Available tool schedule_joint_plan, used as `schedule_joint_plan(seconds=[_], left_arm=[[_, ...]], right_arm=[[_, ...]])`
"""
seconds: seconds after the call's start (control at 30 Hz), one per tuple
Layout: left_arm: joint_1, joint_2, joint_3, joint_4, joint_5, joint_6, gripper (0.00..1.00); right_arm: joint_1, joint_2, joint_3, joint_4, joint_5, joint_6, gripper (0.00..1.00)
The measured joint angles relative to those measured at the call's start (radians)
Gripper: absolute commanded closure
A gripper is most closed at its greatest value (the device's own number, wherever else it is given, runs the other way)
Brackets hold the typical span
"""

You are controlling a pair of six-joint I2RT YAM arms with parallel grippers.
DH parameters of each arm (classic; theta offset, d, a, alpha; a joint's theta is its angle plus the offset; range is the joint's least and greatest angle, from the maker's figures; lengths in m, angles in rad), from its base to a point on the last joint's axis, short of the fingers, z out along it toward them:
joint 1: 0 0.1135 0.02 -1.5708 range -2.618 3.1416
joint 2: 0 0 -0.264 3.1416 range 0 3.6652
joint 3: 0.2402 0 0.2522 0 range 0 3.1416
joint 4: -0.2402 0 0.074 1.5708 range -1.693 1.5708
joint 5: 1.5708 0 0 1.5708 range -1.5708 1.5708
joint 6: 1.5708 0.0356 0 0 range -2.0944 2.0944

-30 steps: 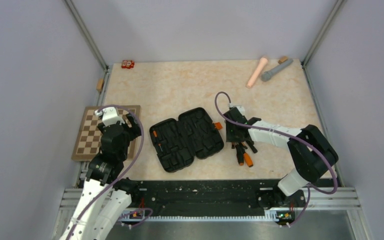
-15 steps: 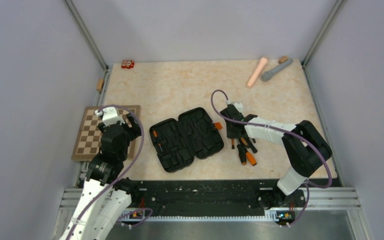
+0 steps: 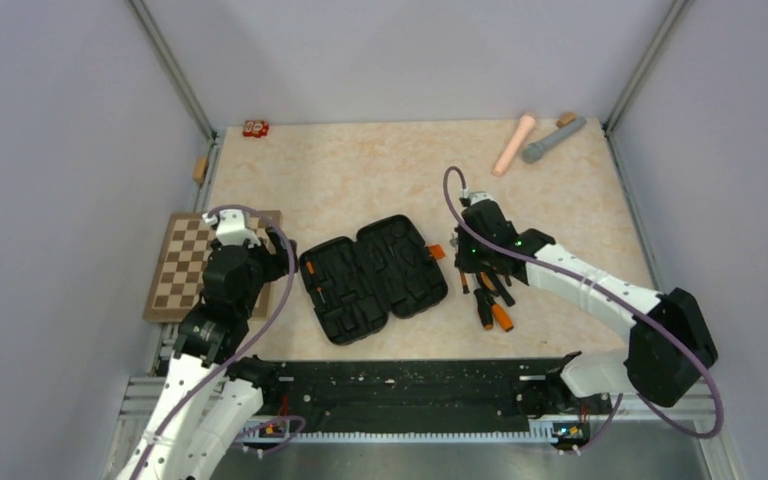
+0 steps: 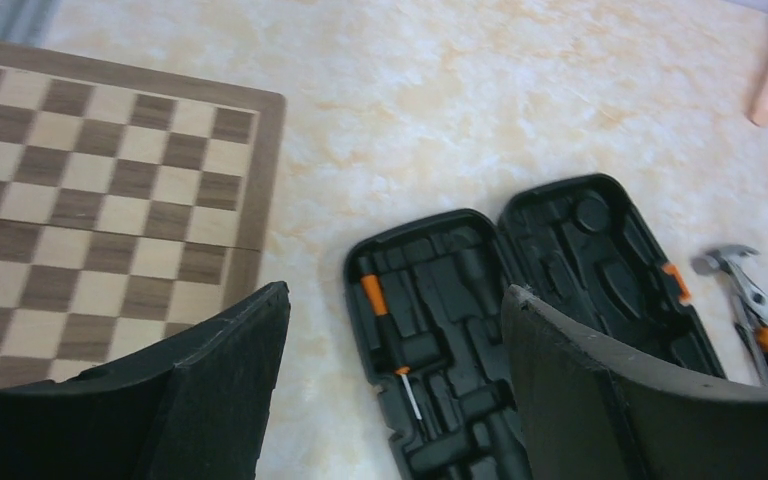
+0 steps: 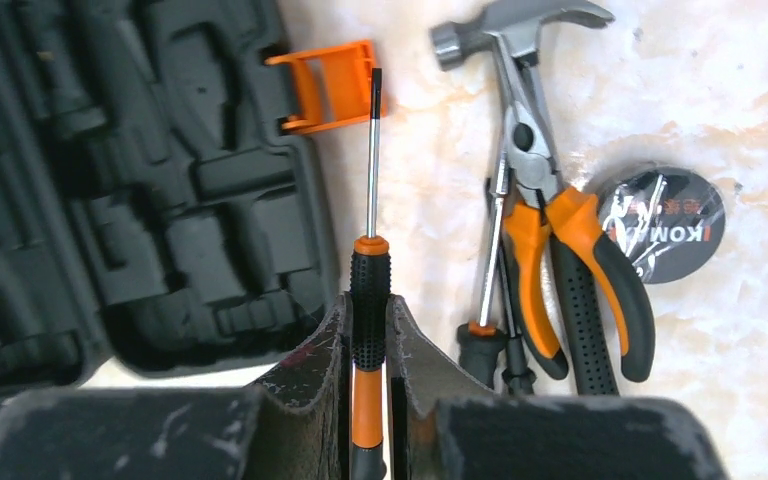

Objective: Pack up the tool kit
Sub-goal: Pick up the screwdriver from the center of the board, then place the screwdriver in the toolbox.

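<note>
The black clamshell case (image 3: 372,277) lies open mid-table, its orange latch (image 5: 328,84) on the right edge; one small screwdriver (image 4: 390,340) sits in a slot of its left half. My right gripper (image 5: 368,310) is shut on a black-and-orange screwdriver (image 5: 370,290), its shaft pointing toward the latch. Orange-handled pliers (image 5: 550,230), a small hammer (image 5: 505,25), more screwdrivers (image 5: 490,290) and a roll of black tape (image 5: 662,222) lie right of the case. My left gripper (image 4: 395,300) hangs open above the table between the chessboard and the case, holding nothing.
A brown chessboard (image 3: 185,262) lies at the left edge, partly under the left arm. A pink cylinder (image 3: 513,143) and a grey cylinder (image 3: 552,139) rest at the back right corner. A small red object (image 3: 255,127) sits at the back wall.
My right gripper closed on a screwdriver from the pile beside the case, and the right arm stretched out. The left arm shifted slightly right.
</note>
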Motion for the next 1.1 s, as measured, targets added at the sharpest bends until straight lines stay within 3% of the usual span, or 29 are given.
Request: schedule_joint_plan(seconds=[0.17, 0.4, 0.7, 0.93, 1.1], left_arm=[[0.000, 0.071, 0.016, 0.019, 0.184, -0.063, 0.18], [-0.053, 0.150, 0.011, 0.174, 0.436, -0.263, 0.18], [-0.270, 0.296, 0.011, 0.345, 0.517, -0.403, 0.23], [-0.381, 0.385, 0.011, 0.397, 0.517, -0.418, 0.42], [-0.407, 0.435, 0.015, 0.417, 0.506, -0.410, 0.74]], right_arm=[[0.000, -0.097, -0.002, 0.068, -0.081, 0.017, 1.00], [0.047, -0.156, -0.043, 0.341, -0.144, 0.195, 1.00], [0.182, -0.093, -0.058, 0.631, -0.124, 0.386, 1.00], [0.198, -0.054, -0.058, 0.742, -0.121, 0.469, 1.00], [0.211, -0.047, -0.058, 0.777, -0.127, 0.497, 1.00]])
